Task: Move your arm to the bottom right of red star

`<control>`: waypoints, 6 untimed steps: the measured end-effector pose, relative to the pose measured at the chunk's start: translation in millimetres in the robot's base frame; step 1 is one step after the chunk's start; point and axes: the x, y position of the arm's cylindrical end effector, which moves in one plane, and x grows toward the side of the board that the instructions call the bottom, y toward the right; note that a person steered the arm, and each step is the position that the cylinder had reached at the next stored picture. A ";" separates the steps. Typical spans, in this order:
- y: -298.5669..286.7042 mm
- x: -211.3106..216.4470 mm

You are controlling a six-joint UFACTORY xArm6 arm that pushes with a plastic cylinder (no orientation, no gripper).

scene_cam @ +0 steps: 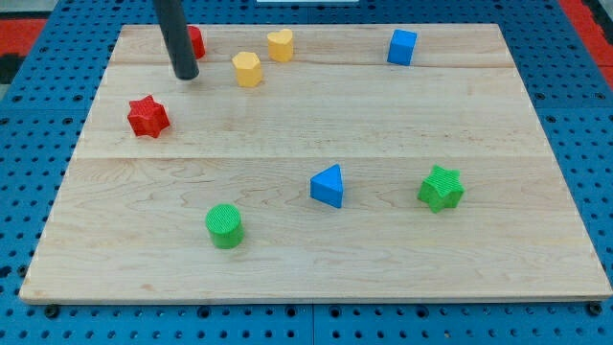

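- My tip [186, 75] rests on the wooden board [316, 268] near the view's top-left corner; the dark rod [174, 34] rises from it and runs out of the top of the view.
- The rod is a bare pusher: it has nothing to close, holds nothing, and its tip touches no block.
- The red star [148, 116] lies below my tip and a little toward the view's left, near but clearly apart from it. That puts my tip at the star's upper right, not its lower right.
- Just behind the rod, at its right edge, a second red block [195, 41] peeps out; the rod hides most of it, so I cannot tell its shape.
- To the view's right of my tip, near, sits a yellow hexagonal block [247, 69].
- Further right and slightly higher than that is a yellow heart [280, 44], close beside the hexagonal block but not touching it.
- Well apart to the right, along the top edge, stands a blue cube [402, 46].
- Far below my tip, toward the view's bottom, is a green cylinder [225, 226].
- Below and to the right, around mid-board, sits a blue triangular block [329, 186].
- Further right again, well apart from me, is a green star [441, 188].
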 end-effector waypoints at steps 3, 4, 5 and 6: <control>51.4 16.5; 2.9 50.2; 28.0 116.4; -43.2 136.1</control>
